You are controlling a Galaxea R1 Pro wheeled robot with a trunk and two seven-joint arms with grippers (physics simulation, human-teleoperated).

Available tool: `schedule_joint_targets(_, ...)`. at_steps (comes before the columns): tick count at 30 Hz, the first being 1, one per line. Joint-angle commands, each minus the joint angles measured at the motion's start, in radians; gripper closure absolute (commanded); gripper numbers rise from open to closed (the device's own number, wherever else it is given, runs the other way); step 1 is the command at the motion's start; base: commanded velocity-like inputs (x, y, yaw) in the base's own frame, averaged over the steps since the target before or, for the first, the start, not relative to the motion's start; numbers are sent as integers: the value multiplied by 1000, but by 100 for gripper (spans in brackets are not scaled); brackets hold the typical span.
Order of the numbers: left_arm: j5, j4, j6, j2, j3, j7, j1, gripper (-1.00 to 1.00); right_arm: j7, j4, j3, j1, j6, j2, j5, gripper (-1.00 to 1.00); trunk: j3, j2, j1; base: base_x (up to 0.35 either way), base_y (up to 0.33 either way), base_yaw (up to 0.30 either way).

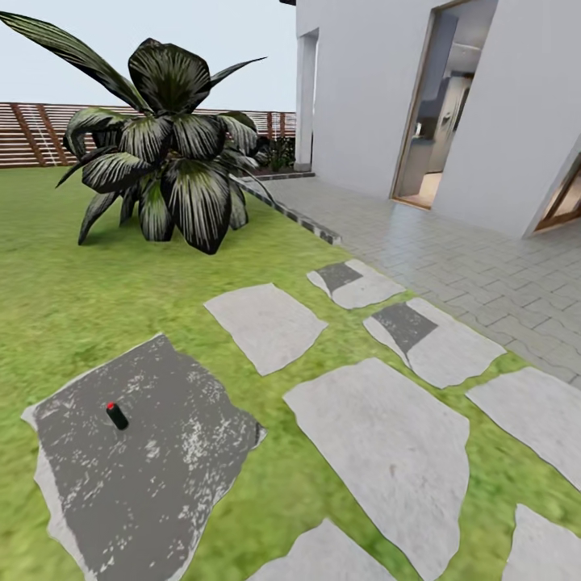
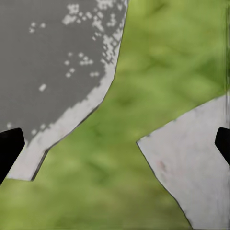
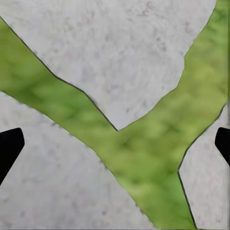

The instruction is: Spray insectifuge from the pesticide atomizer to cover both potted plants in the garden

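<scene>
Pesticide atomizer (image 1: 116, 415) lies untouched on dark stepping stone (image 1: 161, 484) in lawn (image 1: 73, 298); left gripper (image 2: 115, 143) and right gripper (image 3: 115, 143) jaws spread, empty; pickup and spraying all remain.

The pesticide atomizer (image 1: 116, 415) stands alone near the middle of a dark stepping stone (image 1: 186, 476), bare stone open on every side of it, while the huge striped-leaf plant (image 1: 165, 145) rises well beyond the stone's far edge.
</scene>
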Motion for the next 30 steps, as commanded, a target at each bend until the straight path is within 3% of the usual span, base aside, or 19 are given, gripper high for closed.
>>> schedule_joint_targets(1,-5,0,-3,0,-1,0,0,-100,-2,1,-4,-1,-3,0,7,-100,-1,0,0,282,-160,0)
schedule_joint_targets(30,-4,0,-3,0,-1,0,-1,-100,-2,2,-4,-1,-3,0,9,-100,-1,0,0,279,-166,254)
